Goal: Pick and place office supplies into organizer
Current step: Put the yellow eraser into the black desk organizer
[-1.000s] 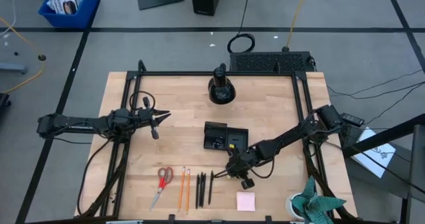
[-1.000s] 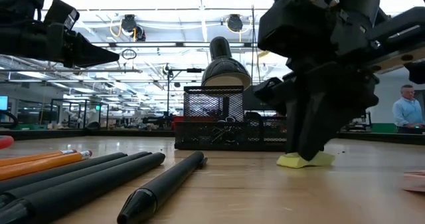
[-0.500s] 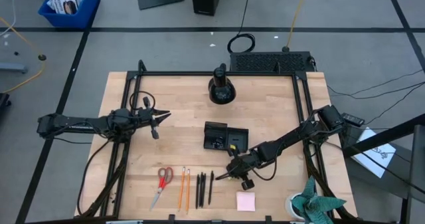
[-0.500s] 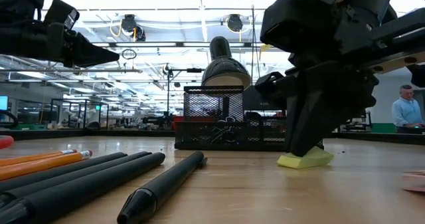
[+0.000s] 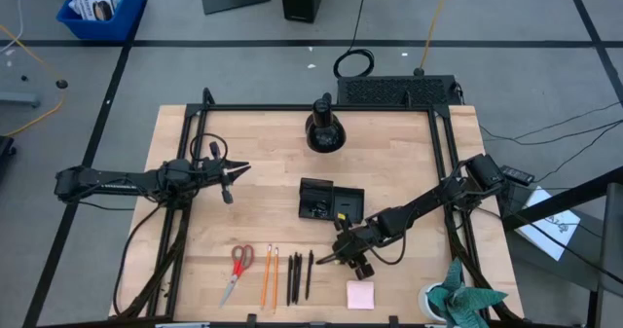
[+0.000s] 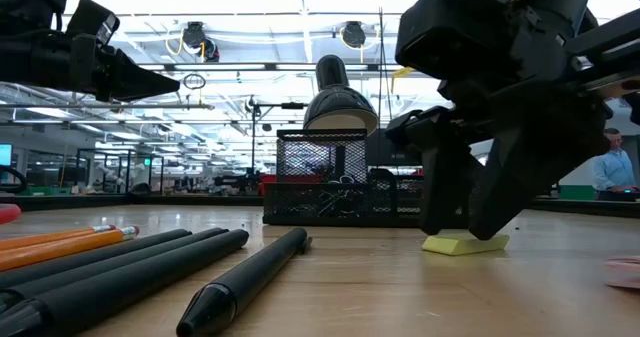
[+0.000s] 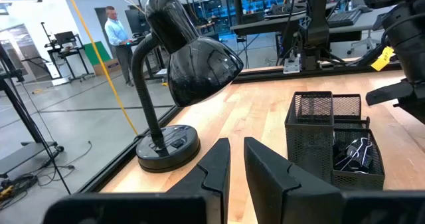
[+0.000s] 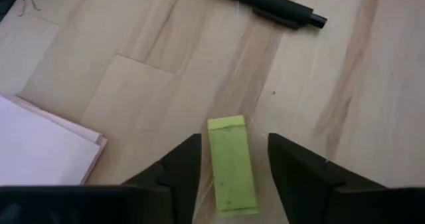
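Along the near edge of the pale wooden bench [image 5: 263, 211] lie the red-handled scissors [image 5: 237, 267], two orange pencils [image 5: 270, 274] and four black pens [image 5: 299, 275] side by side, with the pink sticky-note pad [image 5: 360, 294] further toward the near right corner. Just behind the pens and pad, the right gripper [image 5: 343, 259] hangs low over the bench with its fingers [image 8: 179, 167] spread apart, one on each side of the small yellow-green piece [image 8: 230, 163], which lies flat on the wood (not lifted, as the low view shows). One pen [image 8: 265, 4] lies just to the left of it.

Behind that, near the middle of the bench, stands the black mesh organizer [image 5: 330, 201] with small black clips [image 7: 354, 152] in one compartment. The left gripper [image 5: 234, 171] hovers well apart over the left side, its fingers nearly together with only a thin gap and nothing between them. At the far edge stands a black desk lamp [image 5: 325, 127].

Beyond the bench lies a grey floor with dark tape lines, cables, and a blue bin [image 5: 101, 4]; the room is a bright workshop with ceiling lights, and a person [image 6: 612, 162] stands at the far right.
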You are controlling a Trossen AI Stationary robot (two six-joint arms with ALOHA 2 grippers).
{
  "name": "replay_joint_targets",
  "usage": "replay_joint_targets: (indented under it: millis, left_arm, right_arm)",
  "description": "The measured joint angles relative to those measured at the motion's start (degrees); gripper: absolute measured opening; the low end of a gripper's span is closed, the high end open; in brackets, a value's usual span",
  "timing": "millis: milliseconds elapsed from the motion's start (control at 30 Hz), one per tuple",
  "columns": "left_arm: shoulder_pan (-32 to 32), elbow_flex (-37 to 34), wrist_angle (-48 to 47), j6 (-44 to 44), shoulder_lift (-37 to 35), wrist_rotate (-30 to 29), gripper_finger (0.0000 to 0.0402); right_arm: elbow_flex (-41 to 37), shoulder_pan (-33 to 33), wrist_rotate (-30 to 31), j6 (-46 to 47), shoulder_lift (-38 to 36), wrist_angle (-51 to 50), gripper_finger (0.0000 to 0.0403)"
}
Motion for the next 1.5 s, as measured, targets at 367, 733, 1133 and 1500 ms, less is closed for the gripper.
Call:
replay_joint_targets:
  millis: [367,733,1133,1500]
  left_arm:
    - [0.0,0.0,0.0,0.0,0.0,0.0,0.0051]
    - [0.0,0.0,0.0,0.0,0.0,0.0,0.0051]
    - [0.0,0.0,0.0,0.0,0.0,0.0,0.0051]
    - [0.0,0.0,0.0,0.0,0.0,0.0,0.0051]
  right_arm:
    - [0.1,2.4,7.8,0.8,-0.3,-7.0,0.0184]
    - [-2.8,5.1,11.8,0.2,-0.5,-3.7,0.013]
    - [-2.8,2.6,4.9,0.9,-0.4,-2.6,0.0096]
    - [-3.2,3.1,7.2,2.3,-0.3,1.3,0.0083]
